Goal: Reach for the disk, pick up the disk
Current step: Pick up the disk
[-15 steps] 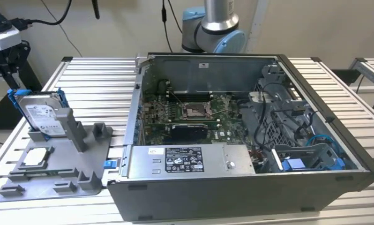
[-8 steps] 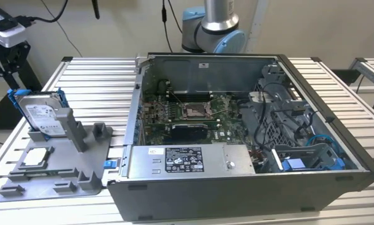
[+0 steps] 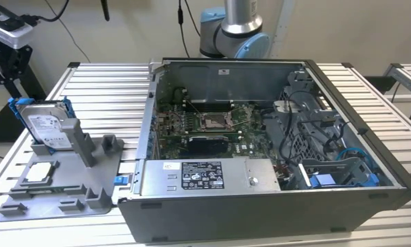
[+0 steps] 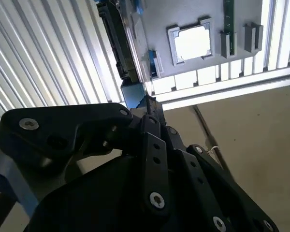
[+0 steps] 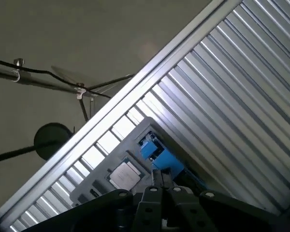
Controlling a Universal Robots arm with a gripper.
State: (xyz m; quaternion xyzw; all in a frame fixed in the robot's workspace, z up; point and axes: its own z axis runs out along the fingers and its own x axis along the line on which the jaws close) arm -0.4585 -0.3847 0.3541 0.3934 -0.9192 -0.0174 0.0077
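The disk (image 3: 46, 125) stands upright in a slot of a grey holder (image 3: 75, 198) at the exterior view's left. It is silver with a white label and blue side rails. In the first wrist view its blue rail (image 5: 160, 155) shows just beyond my gripper (image 5: 159, 177). The second wrist view shows the disk (image 4: 117, 46) edge-on, a dark slab with blue bits, past the gripper (image 4: 146, 102). The black finger links meet at the middle, so the gripper looks shut with nothing in it. It hangs just above the disk.
A small silver chip (image 3: 40, 174) lies in the holder, and it shows in both wrist views (image 4: 191, 41) (image 5: 124, 175). An open computer case (image 3: 260, 221) takes up the ribbed metal table's (image 3: 102, 87) middle and right. The arm's base (image 3: 233, 31) stands behind it.
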